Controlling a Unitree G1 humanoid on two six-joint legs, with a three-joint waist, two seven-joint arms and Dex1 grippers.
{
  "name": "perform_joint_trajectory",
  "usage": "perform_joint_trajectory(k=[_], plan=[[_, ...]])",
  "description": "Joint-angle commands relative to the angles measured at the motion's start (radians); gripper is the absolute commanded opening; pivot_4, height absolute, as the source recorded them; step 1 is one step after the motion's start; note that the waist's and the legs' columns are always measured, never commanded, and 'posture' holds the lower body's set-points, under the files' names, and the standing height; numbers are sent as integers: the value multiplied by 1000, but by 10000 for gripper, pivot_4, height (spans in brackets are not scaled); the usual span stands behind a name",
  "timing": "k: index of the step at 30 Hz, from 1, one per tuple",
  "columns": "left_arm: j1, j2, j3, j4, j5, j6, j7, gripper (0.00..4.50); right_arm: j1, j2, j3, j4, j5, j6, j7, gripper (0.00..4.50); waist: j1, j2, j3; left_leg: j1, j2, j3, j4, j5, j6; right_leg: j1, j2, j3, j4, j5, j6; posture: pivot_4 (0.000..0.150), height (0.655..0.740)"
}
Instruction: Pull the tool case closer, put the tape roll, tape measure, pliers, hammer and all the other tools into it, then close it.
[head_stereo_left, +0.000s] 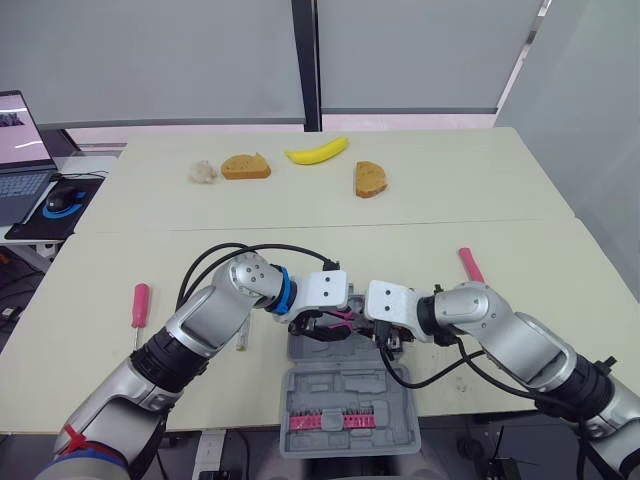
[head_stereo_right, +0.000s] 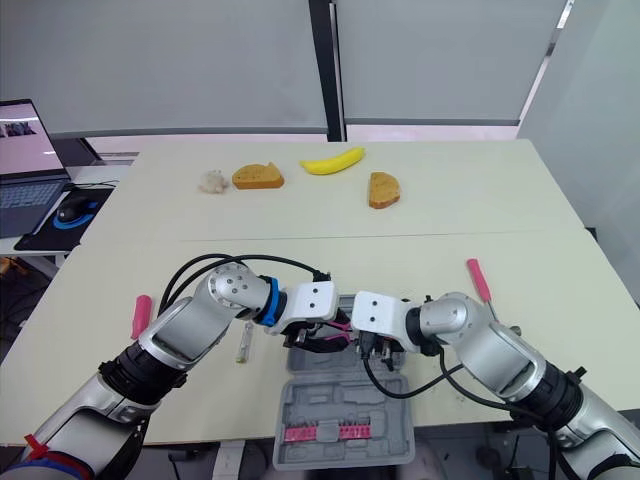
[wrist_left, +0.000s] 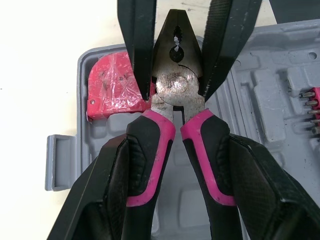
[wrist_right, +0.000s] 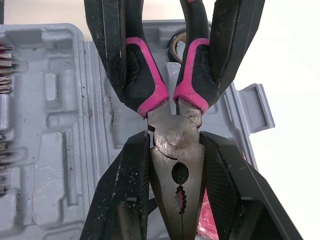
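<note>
Pink-handled pliers (wrist_left: 177, 90) hang between both hands just above the open tool case (wrist_left: 270, 100): the left hand (wrist_left: 177, 145) pinches the handles while the right hand (wrist_right: 175, 140) is clamped on the steel head at the pivot. Just beside the right hand, a red tape measure (wrist_left: 112, 87) sits in its corner pocket, so I'd say the pliers want lowering flat into the free recess next to it, one hand letting go first so the two don't twist the tool.

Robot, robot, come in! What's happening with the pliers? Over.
Left gripper shut on pliers handles, right gripper on head. Pliers over open tool case, not down yet. Nothing in the way.
</note>
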Motion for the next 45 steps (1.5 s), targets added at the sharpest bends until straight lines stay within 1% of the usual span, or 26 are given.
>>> perform_joint_trajectory(k=[1,7,9,11,13,14,18,22,25,29,34,36,39,45], plan=[[-4,1,24,-34,-10,-1,-2,24574,-8,10,-21,-18,-14,-32,8,12456,0,0,0,0,0,0,0,0,0,0,0,0,0,0,0,1500,7361],[2,17,21,-21,-21,-19,-31,24574,17,7,-42,-30,-19,-60,14,12456,0,0,0,0,0,0,0,0,0,0,0,0,0,0,0,1500,7361],[-1,14,38,-11,-32,-43,-33,31789,27,7,-55,-35,-18,-79,14,12457,0,0,0,0,0,0,0,0,0,0,0,0,0,0,0,1500,7361],[-6,16,62,-11,-52,-47,-39,36883,36,6,-70,-43,-16,-96,15,12456,0,0,0,0,0,0,0,0,0,0,0,0,0,0,0,1500,7361],[-3,38,96,-11,-76,-55,-54,43041,46,-2,-92,-59,-8,-105,21,12457,0,0,0,0,0,0,0,0,0,0,0,0,1,0,0,1500,7361],[3,52,116,-9,-90,-69,-65,45000,50,-8,-103,-67,-5,-107,26,12457,-1,0,0,0,0,0,0,0,0,0,0,0,1,0,0,1500,7361],[63,138,234,16,-169,-145,-123,45000,53,-64,-142,-101,-2,-118,67,12457,-4,0,0,0,0,0,0,0,0,-1,0,0,1,0,0,1500,7361],[153,212,322,69,-199,-302,-176,45000,31,-124,-149,-112,-24,-131,114,12457,-2,1,0,0,0,0,0,0,0,-1,0,0,1,0,0,1500,7361],[224,254,385,77,-230,-375,-203,45000,12,-144,-131,-107,-45,-134,137,12457,-2,1,0,0,0,1,0,0,0,-1,0,0,1,0,0,1500,7361],[318,299,443,74,-251,-456,-226,45000,-5,-118,-74,-82,-83,-137,151,12457,-2,1,0,0,1,0,0,0,0,-1,-1,0,0,0,0,1500,7361],[406,305,483,48,-288,-529,-248,45000,-28,-69,-14,-28,-133,-152,156,12457,-1,1,1,0,0,1,0,0,0,-1,-1,0,0,0,0,1500,7361],[449,310,496,53,-288,-571,-253,45000,-47,-40,25,23,-164,-170,160,12457,-1,1,1,0,0,1,0,0,0,-1,-1,0,0,0,0,1500,7361],[468,303,512,70,-282,-615,-235,45000,-64,1,56,80,-191,-187,162,12457,-1,2,1,0,1,1,0,0,0,-1,-1,0,1,0,0,1500,7361],[467,305,510,80,-272,-628,-219,45000,-72,62,89,175,-239,-217,163,12457,-1,2,1,0,0,1,0,0,0,-2,-1,1,1,0,0,1500,7361]])
